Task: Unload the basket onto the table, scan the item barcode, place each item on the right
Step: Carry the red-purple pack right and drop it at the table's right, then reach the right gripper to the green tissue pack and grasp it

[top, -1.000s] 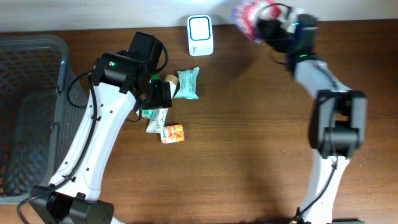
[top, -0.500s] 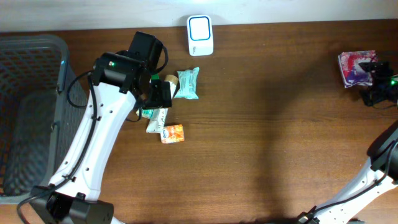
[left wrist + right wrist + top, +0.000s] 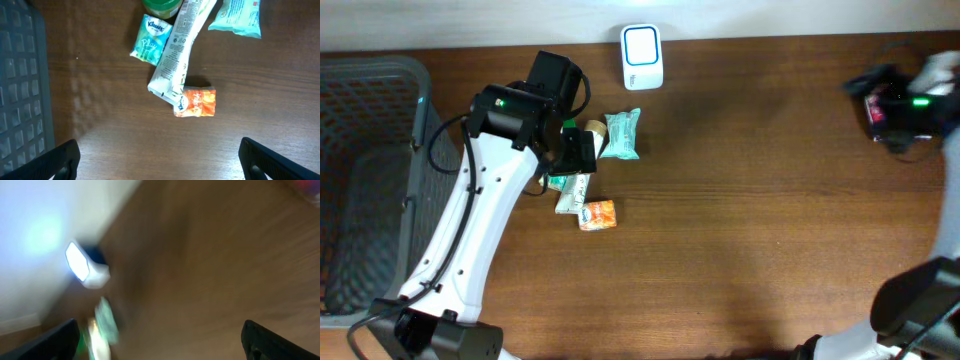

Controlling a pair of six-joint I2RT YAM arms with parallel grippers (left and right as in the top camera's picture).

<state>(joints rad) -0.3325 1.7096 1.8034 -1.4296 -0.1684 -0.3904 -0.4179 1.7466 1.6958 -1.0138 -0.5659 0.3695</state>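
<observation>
I am holding my left fingers spread wide above the brown wooden table, and they are gripping nothing; only their two dark tips are showing at the lower corners of my left wrist view. Just beyond them a small orange Kleenex tissue pack is lying flat. Its end is touching the lower end of a long white printed tube that is slanting away from me. A small teal Kleenex tissue pack is sitting just beside the tube, and past it the tube's far end is lying beside a separate round green lid. A pale teal plastic packet is resting near that far end, on the tube's other side. None of these items is being held. The grey mesh plastic basket is standing at the table's left end, apart from the pile. Farther back, at the table's far edge, the white rectangular barcode scanner is sitting with its window facing up, beyond the teal packet. My right fingers are well away near the table's right end. That view is smearing with motion, yet the tips are showing far apart with nothing between them.
</observation>
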